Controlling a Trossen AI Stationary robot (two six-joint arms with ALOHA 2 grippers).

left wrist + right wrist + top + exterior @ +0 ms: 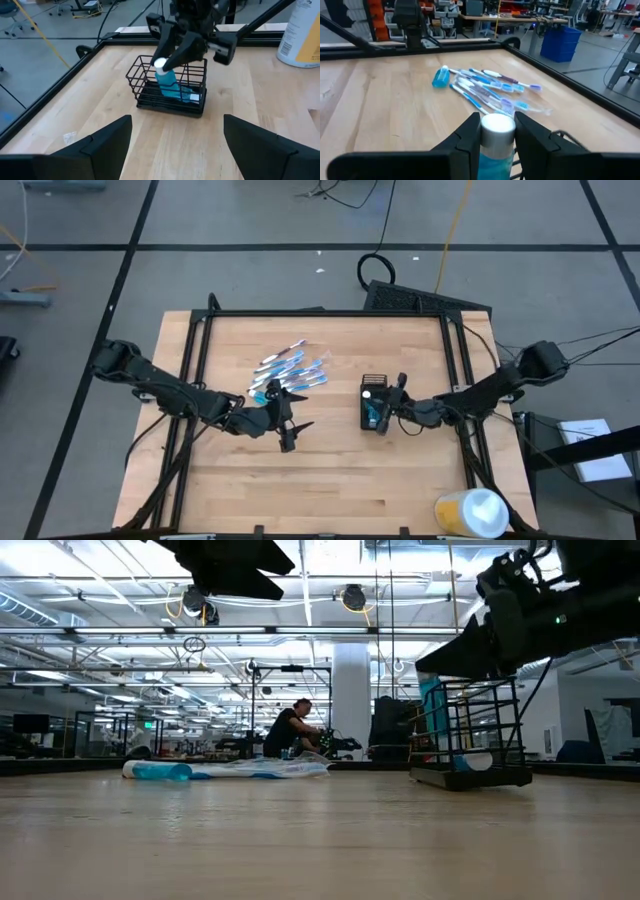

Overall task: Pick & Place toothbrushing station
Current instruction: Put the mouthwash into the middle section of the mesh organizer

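Wooden desk (330, 470) with a black frame round its edges, both arms reaching in from the sides in the high view.

Left arm comes in from the left; left hand (288, 423) sits over bare wood just near-side of the toothbrush pile, fingers (105, 142) spread wide with nothing between them (released, empty).

Right arm comes in from the right; right hand (397, 397) is at the wire-mesh cup (374, 402), which stands right of desk centre. The hand is clenched on a blue tube (495, 150) with a white cap: the right wrist view shows both fingers (465, 137) pressing the cap from either side. In the left wrist view the tube (165, 82) stands tilted inside the cup (172, 85), cap up above the rim, lower end down in the basket. A second blue-and-white item lies flat on the cup floor beside it (cannot tell exactly what).

Yellow-and-white roll (470, 512) at the near right corner of the desk, well apart from everything else.

Toothbrushes (290, 368): loose pile of blue-and-white brushes lying flat left of centre, well apart from the cup. Count unclear, they overlap.

One more small blue tube (440, 77) lies on the wood touching or just beside the pile's edge.

A person (290, 730) sits in the room far behind the desk in the low view.
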